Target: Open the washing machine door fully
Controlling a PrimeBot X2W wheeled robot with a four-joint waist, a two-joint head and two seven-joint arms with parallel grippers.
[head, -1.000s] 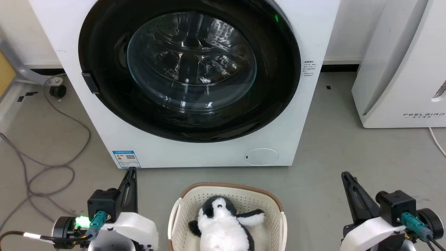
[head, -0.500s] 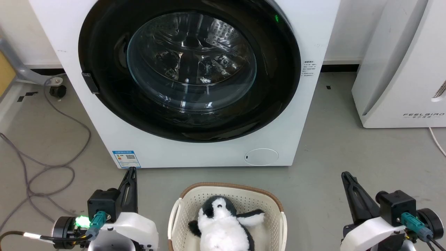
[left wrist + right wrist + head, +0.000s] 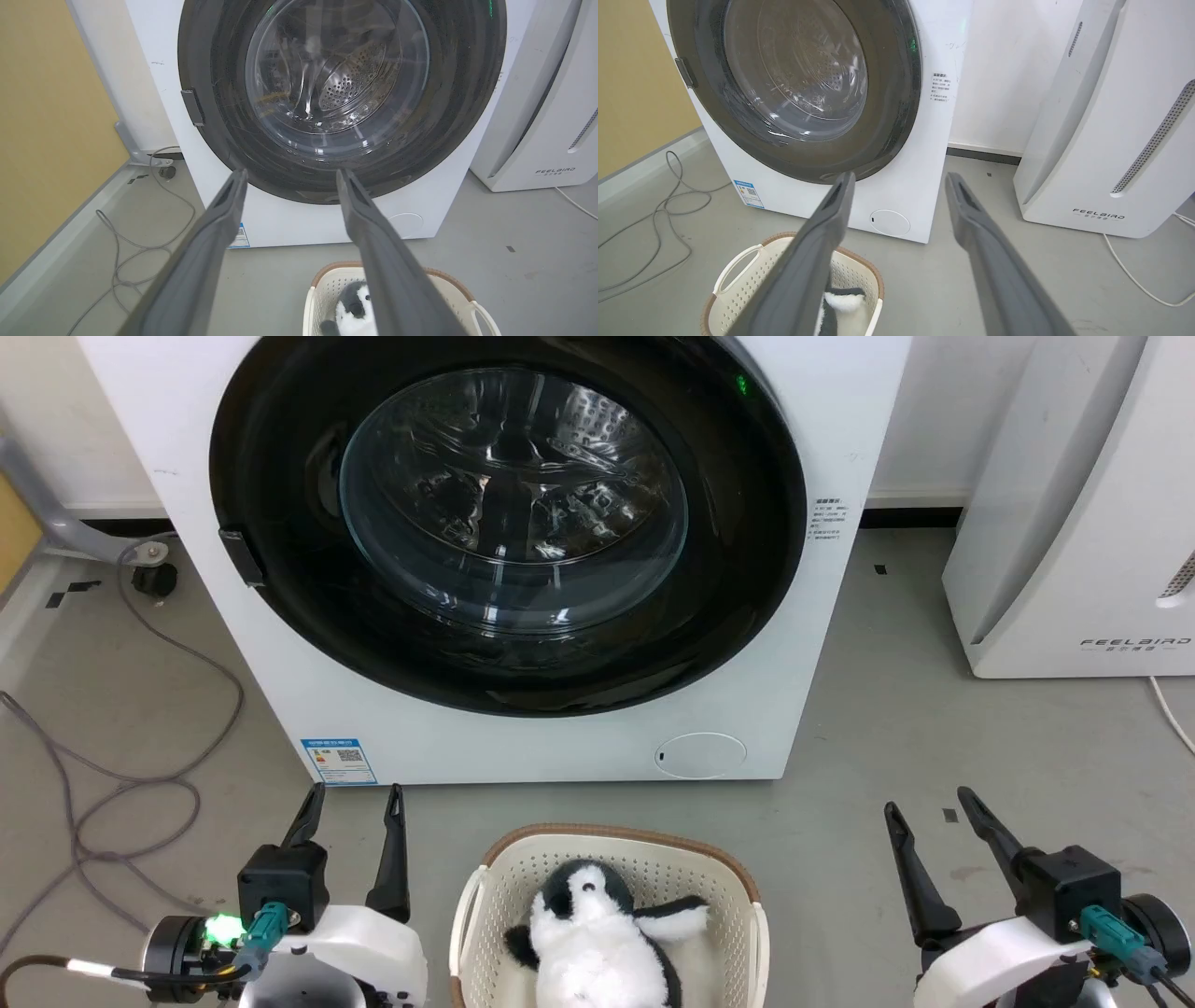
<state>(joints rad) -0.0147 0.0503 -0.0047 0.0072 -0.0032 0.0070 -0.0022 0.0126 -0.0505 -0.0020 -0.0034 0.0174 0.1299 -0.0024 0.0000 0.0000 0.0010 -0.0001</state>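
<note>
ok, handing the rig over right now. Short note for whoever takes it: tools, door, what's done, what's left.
Tools: left tool open, empty, low in front of the washing machine, touching nothing. The right tool is open, empty, low on the right, also touching nothing.
Job's things: the washing machine door is shut, flush with the front; its dark tab sits at the robot's left edge.
A laundry basket holding a plush penguin stands on the floor between the tools.
Done: nothing on the door yet.
Left: reach the door, pull it and swing it fully open; probably mind the basket.
</note>
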